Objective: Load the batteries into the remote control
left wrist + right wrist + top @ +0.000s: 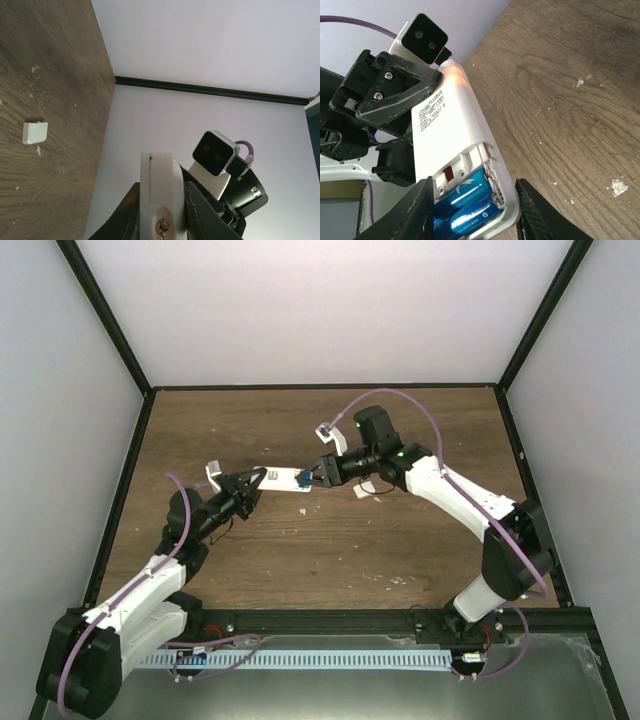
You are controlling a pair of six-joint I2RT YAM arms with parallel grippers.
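Observation:
The white remote control [280, 478] hangs above the table between both grippers. My left gripper [245, 490] is shut on its left end; in the left wrist view the remote [160, 185] sits clamped between the dark fingers [205, 220]. My right gripper [312, 477] is part open around the other end. In the right wrist view the remote [450, 125] lies back side up with its compartment open. Two blue batteries [465, 200] lie side by side inside it. The right fingers [535, 210] stand apart on both sides of that end.
The small white loose cover [35, 133] lies on the wooden table, seen under the right arm in the top view [362, 492]. White crumbs [619, 186] dot the wood. Grey walls and a black frame [120, 350] enclose the table.

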